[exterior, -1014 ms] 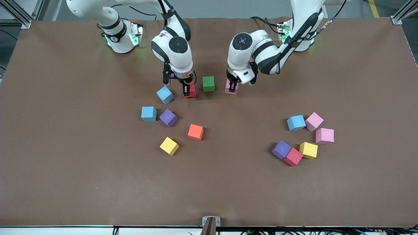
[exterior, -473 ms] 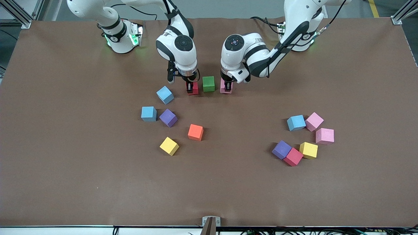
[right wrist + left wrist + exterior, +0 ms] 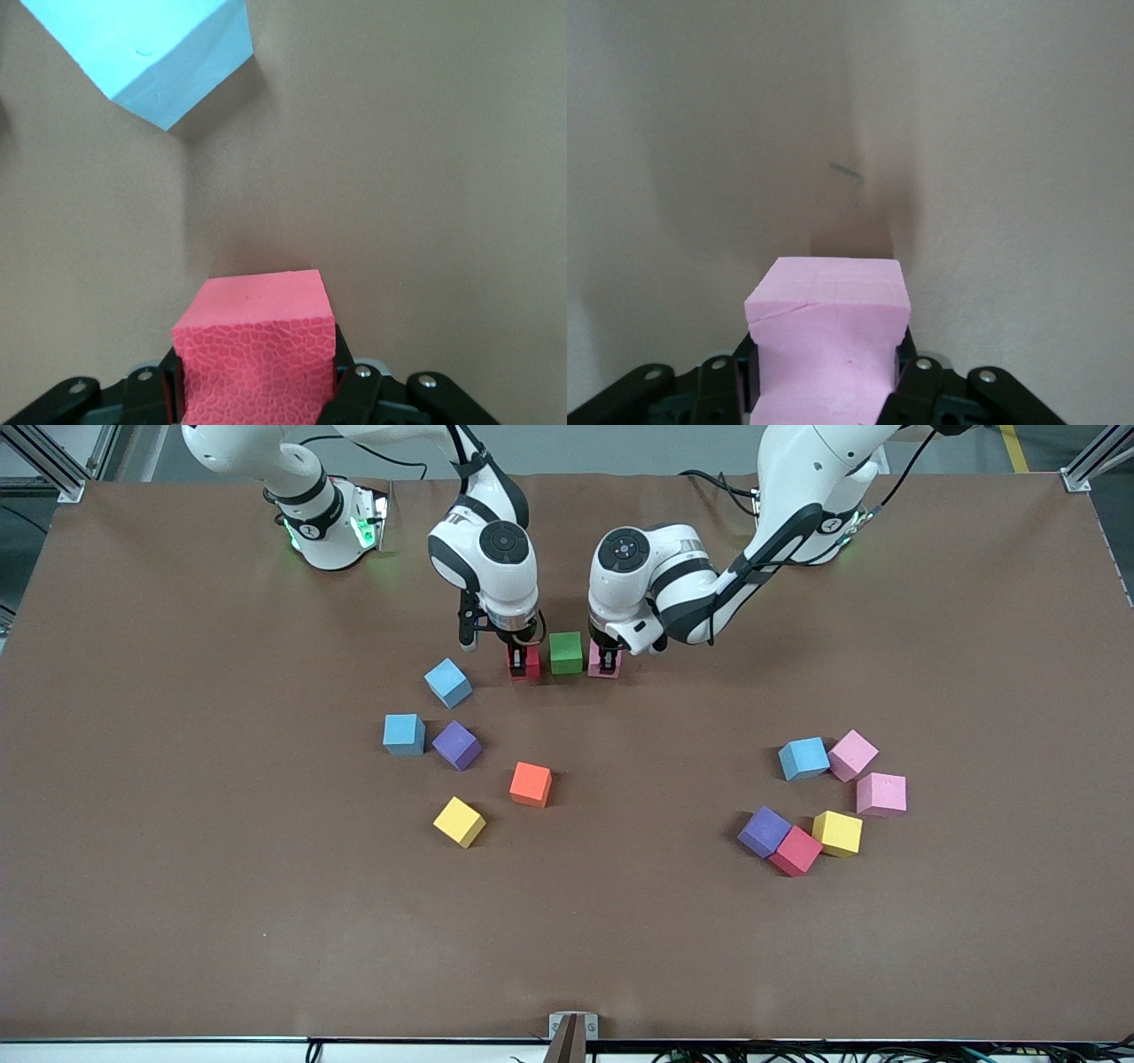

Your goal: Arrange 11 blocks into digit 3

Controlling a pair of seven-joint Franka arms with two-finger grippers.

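The red block was clamped in the right gripper and the pink block in the left gripper, each just beside the green block on the table. For a true top row, both were best lowered flush against it, edges aligned, before release.

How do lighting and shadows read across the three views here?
Front view: even light, only short soft shadows beside the blocks, such as the orange block. Left wrist view: washed out, a dark shadow just past the pink block. Right wrist view: red block texture crisp.
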